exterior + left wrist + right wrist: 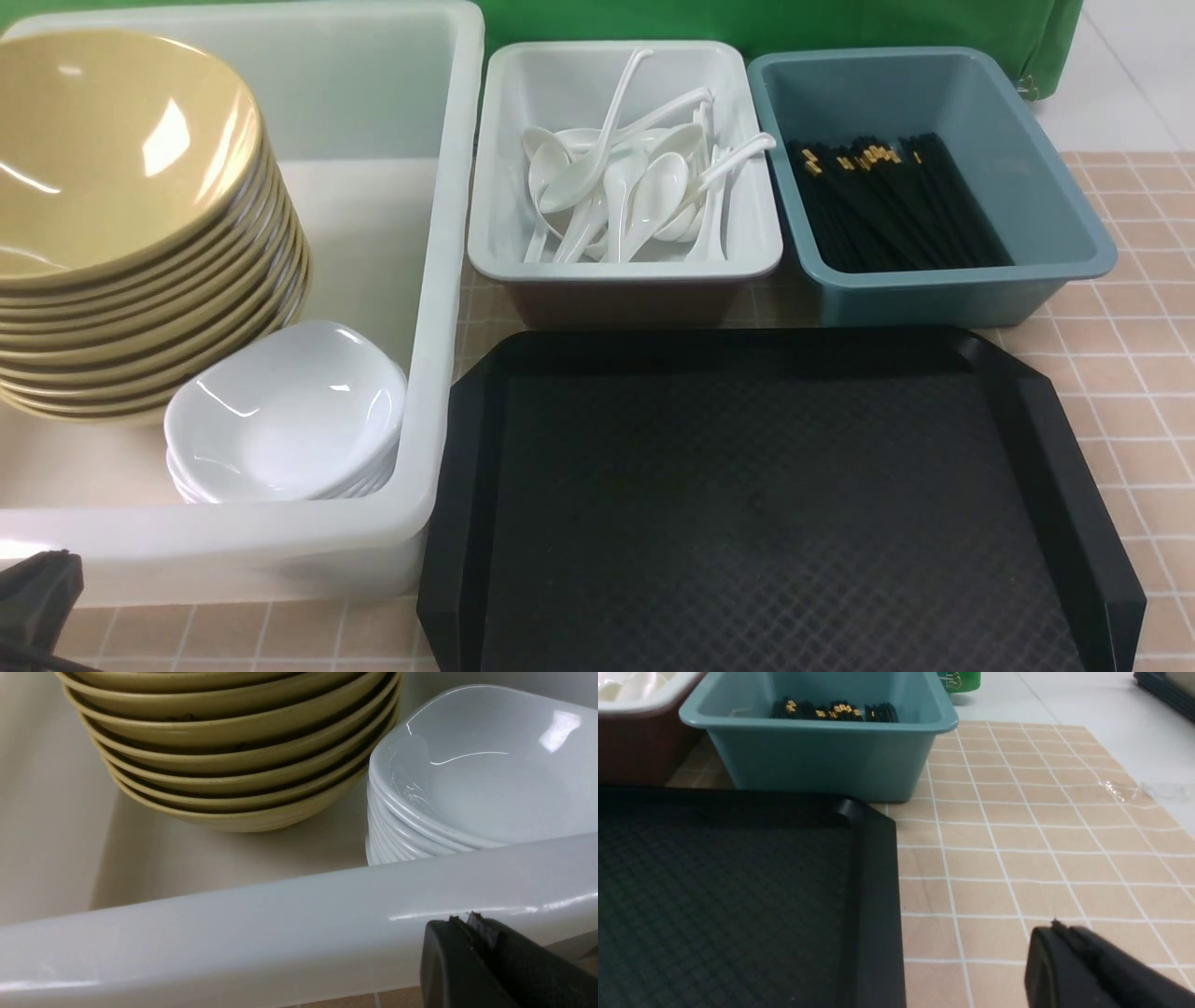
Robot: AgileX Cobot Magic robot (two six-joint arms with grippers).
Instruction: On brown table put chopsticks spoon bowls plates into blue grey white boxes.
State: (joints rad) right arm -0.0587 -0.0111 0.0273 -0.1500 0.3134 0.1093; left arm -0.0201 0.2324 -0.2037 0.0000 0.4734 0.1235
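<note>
A large white box (439,280) at the left holds a stack of tan bowls (121,224) and a stack of small white dishes (289,411); both stacks also show in the left wrist view, tan bowls (233,765) and white dishes (467,788). A grey box (625,266) holds several white spoons (625,182). A blue box (943,280) holds black chopsticks (887,201). My left gripper (462,924) is shut and empty, just outside the white box's near rim (280,933). My right gripper (1057,931) is nearly shut over the tiled table, right of the tray.
A black tray (766,504) with nothing on it lies at the front centre; its corner shows in the right wrist view (873,858). The table has a brown tile pattern (1120,364). A green cloth (766,23) hangs behind the boxes.
</note>
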